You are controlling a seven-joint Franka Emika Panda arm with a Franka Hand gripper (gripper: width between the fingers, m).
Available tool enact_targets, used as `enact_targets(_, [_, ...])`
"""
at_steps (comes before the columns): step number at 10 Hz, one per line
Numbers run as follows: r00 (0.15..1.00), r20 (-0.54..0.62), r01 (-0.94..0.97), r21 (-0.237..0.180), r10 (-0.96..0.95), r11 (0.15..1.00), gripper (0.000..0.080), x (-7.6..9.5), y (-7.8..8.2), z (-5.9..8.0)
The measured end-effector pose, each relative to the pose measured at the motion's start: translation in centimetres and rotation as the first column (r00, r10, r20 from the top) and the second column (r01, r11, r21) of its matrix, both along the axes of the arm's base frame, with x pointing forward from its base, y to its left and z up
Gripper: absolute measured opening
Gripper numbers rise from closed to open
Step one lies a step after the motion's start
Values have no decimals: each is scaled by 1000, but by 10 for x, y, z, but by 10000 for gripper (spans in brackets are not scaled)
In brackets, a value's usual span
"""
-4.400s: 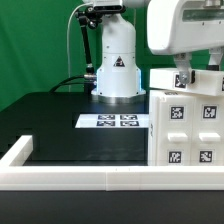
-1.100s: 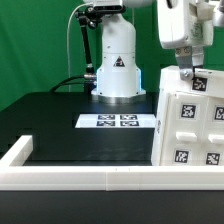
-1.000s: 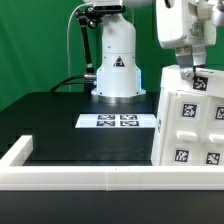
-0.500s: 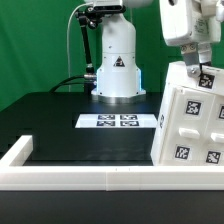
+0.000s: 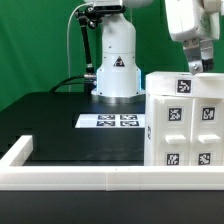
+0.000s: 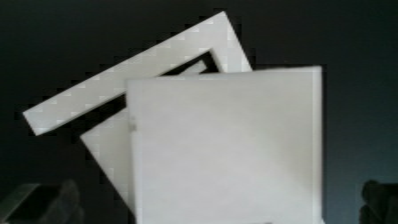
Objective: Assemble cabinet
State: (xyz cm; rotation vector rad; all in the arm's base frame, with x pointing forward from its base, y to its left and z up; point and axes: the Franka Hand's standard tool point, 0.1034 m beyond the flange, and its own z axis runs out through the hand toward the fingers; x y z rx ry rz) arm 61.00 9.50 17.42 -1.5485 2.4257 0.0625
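Cabinet (image 5: 183,125) upright, right of frame; gripper (image 5: 200,62) released above it. I judge box rigid, light, probably slick; grip across whole top, front to back.

No readable text; only square tags (image 5: 184,87).

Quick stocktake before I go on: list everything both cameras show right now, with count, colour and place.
cabinet: one, white with black-and-white tags, standing upright on the table at the exterior view's right; the wrist view shows it from above as a large white panel.
marker board: one, flat white strip with tags, lying mid-table in front of the arm's base.
border rail: one, white, low, along the table's near edge and turning back at the exterior view's left.
table: one, black.
backdrop: green, behind the scene.
arm base: one, white, at the table's far side.
gripper: one, white with dark fingers, open, above the cabinet's top, holding nothing.
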Motion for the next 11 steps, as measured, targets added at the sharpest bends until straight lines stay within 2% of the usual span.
enact_targets(2, [1000,29,-13,16,13,1000,796,5,2,14])
enact_targets(4, [998,29,-49,5,49,999,796,4,2,10])
enact_targets(5, [986,35,-160,-31,161,987,796,3,1,9])
enact_targets(6, [933,21,-357,-97,360,929,796,2,2,6])
enact_targets(7, [875,13,-478,-127,484,869,796,1,4,5])
enact_targets(9, [722,-31,-687,-147,691,712,796,0,10,7])
enact_targets(11, [623,-32,-774,-164,781,611,796,-1,10,6])
